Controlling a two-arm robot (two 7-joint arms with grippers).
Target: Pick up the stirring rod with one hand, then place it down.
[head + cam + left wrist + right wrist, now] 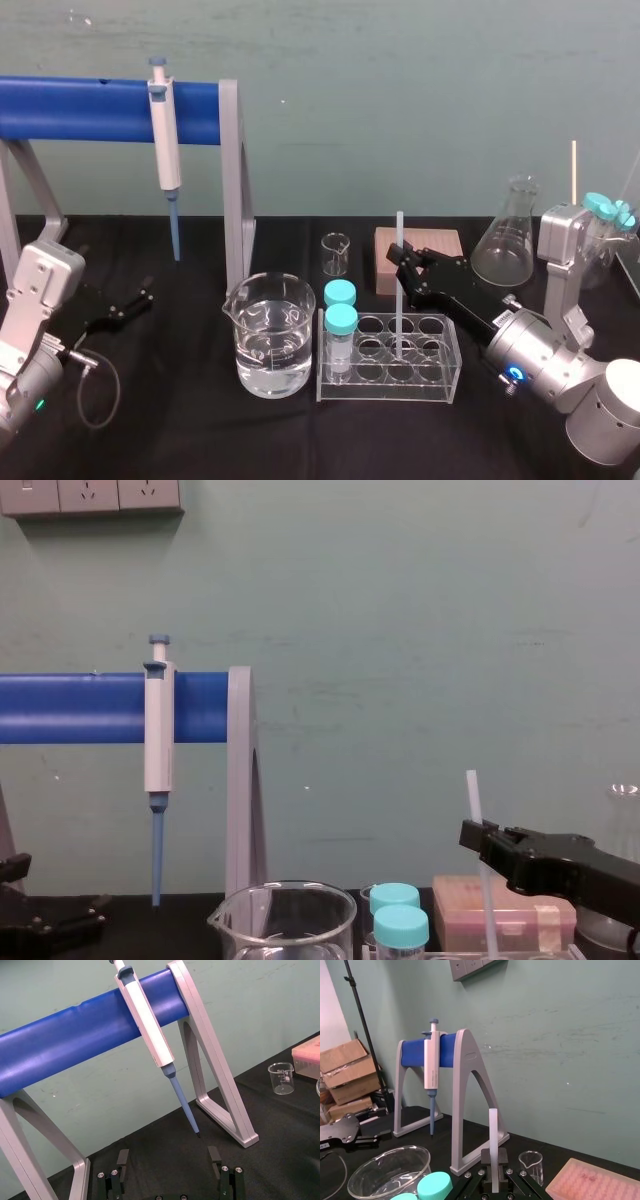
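Right tool (403,262), reaching over the rack (390,388) from its right rear, is clamped on the upright rod (398,230). The rod's lower end stands inside the clear rack; which well it is in is hard to make out. Left tool (169,1160), jaws wide apart and empty, sits far left of the rack. Black desk (180,430); green wall (400,100).

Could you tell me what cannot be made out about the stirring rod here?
- Head view: whether the stirring rod rests in the tube rack or hangs above it; clear wells muddle its lower end.
- Chest view: the bottom edge cuts that end off.
- Right wrist view: the right gripper, shut on the rod, hides it.
- The left gripper rests open, table left.
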